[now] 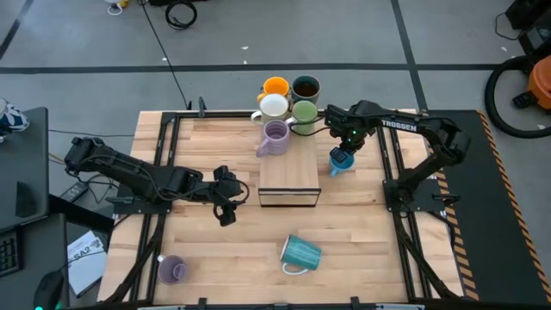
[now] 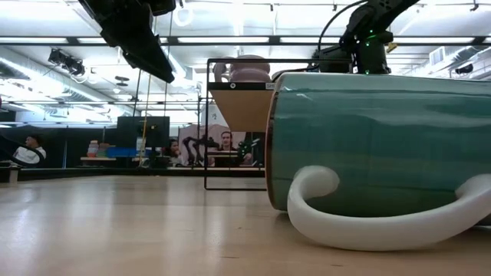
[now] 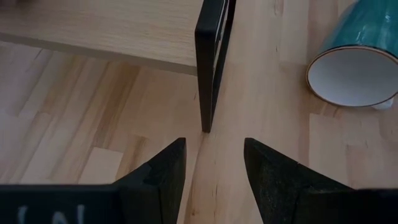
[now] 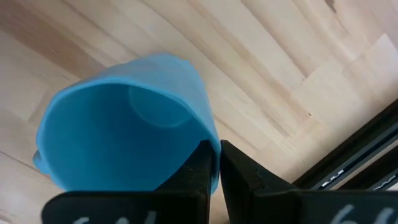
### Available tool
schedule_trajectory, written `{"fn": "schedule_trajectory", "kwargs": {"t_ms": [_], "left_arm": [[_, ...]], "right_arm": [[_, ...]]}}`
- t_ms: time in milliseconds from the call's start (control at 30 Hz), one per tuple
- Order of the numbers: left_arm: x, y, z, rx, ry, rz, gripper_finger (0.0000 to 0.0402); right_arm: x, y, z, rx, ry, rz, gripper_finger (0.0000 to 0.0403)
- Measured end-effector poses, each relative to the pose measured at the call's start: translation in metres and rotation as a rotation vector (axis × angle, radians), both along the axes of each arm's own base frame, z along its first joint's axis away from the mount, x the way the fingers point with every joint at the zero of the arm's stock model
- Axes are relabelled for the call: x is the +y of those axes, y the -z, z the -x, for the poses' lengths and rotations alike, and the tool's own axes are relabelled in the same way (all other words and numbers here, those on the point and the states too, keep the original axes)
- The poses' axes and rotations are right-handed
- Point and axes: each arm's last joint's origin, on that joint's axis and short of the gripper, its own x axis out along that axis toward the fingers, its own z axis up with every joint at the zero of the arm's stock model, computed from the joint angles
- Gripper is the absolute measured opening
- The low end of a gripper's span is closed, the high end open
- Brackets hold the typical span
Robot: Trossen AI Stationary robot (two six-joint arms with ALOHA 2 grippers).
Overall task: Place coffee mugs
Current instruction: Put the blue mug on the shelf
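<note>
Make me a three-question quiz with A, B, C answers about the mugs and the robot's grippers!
1. Where is the big teal mug?
A. on the shelf
B. lying on the table in front of the shelf
C. in the left gripper

2. What colour is the mug in the right gripper?
A. bright blue
B. orange
C. green

3. How is the left gripper?
A. shut on a lilac mug
B. open, holding nothing
C. shut on the shelf's leg

Answers:
1 B: the high view shows it on its side on the wood, near the front edge.
2 A: the right wrist view shows the fingers pinching a blue rim.
3 B: the left wrist view shows only bare table between the fingers.
</note>
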Motion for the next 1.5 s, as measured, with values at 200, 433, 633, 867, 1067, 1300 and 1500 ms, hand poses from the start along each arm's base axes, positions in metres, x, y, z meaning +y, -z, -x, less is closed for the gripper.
{"fn": "schedule_trajectory", "kwargs": {"t_ms": [200,433,633,867,1067,1300,1500], "left_arm": [[0.0,0.0,0.0,-0.001,0.0,0.0,0.0169],[0.0,0.0,0.0,-0.001,0.0,0.0,0.0169],[0.0,0.0,0.0,-0.001,0.0,0.0,0.0169],[0.0,0.0,0.0,-0.001,0.0,0.0,0.0169],[0.0,0.0,0.0,-0.001,0.0,0.0,0.0169],[0.0,0.0,0.0,-0.001,0.0,0.0,0.0169],[0.0,0.0,0.0,-0.001,0.0,0.0,0.0169]], "right_arm": [[0.0,0.0,0.0,-0.001,0.003,0.001,0.0032],[0.0,0.0,0.0,0.0,0.045,0.001,0.0039],[0.0,0.0,0.0,0.0,0.045,0.001,0.0068],[0.0,0.0,0.0,0.0,0.02,0.0,0.0104],[0.002,-0.001,0.003,0.023,0.012,-0.015,0.0105],[0.007,-0.014,0.011,-0.018,0.01,0.012,0.0103],[0.019,-0.037,0.028,-0.083,-0.018,0.053,0.0103]]}}
